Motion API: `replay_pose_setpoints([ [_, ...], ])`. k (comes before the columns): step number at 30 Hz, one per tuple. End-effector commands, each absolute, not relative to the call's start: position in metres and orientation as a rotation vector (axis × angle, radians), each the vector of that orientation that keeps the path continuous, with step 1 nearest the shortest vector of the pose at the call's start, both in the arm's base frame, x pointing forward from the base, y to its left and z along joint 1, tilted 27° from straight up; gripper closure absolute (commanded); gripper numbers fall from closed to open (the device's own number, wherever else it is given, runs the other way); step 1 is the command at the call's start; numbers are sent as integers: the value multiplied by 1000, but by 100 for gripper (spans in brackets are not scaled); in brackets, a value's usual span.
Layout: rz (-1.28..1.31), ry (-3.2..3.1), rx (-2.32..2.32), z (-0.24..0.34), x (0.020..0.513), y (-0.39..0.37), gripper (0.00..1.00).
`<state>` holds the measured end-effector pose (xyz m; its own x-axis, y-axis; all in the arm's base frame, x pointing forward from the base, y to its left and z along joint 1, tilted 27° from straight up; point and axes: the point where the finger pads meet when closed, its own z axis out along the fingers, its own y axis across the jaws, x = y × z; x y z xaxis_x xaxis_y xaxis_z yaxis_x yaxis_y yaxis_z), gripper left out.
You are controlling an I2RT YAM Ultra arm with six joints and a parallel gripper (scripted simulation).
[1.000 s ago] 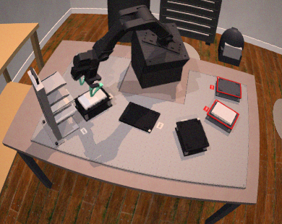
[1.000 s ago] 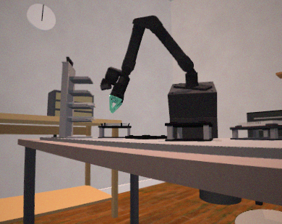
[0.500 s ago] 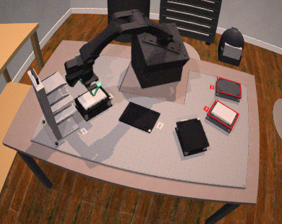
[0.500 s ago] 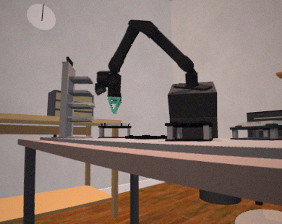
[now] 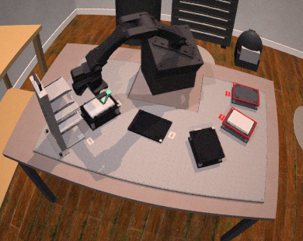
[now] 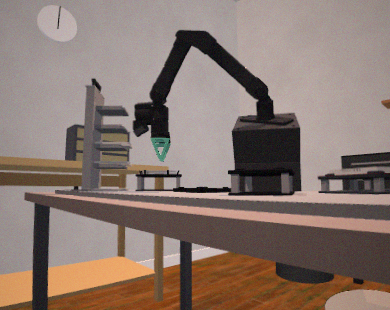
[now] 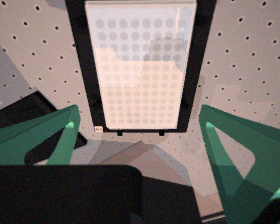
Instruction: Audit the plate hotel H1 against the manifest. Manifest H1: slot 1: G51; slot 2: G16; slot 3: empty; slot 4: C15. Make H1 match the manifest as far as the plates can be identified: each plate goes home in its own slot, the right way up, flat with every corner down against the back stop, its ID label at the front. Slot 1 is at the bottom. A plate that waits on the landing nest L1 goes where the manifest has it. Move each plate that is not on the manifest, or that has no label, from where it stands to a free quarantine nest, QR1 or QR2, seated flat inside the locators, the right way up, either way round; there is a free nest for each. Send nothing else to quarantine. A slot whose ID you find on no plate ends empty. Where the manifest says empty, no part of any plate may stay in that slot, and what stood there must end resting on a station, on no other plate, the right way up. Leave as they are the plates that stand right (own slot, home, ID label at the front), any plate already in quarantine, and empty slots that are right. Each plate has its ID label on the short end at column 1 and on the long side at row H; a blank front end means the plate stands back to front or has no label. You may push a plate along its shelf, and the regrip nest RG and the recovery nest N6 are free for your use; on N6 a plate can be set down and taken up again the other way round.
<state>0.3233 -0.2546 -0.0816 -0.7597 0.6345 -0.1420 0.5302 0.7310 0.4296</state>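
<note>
Green-fingered and spread to its full width, the gripper (image 6: 160, 150) was held empty, pointing down just above a white well plate (image 5: 97, 107). That plate was seen lying flat on a black nest (image 5: 115, 113) on the bench (image 5: 147, 186), just beside the plate hotel (image 5: 50, 117). A second white plate (image 5: 240, 120) was seated in a red-edged nest (image 5: 225, 121) well apart, at the far side.

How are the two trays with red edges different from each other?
The nearer red-edged nest holds a white plate; the farther red-edged nest shows only a dark grey top. In the top view the nearer one sits turned at a slant, while the farther one lies straighter. Both have red borders, a small red tag beside them, and sit far from the open gripper.
</note>
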Motion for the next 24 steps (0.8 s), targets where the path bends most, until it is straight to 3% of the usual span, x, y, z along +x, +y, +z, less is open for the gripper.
replay_pose_setpoints([
  [1,507,2633,910,-78,327,-262,0],
  [24,507,2633,910,-103,338,-255,0],
])
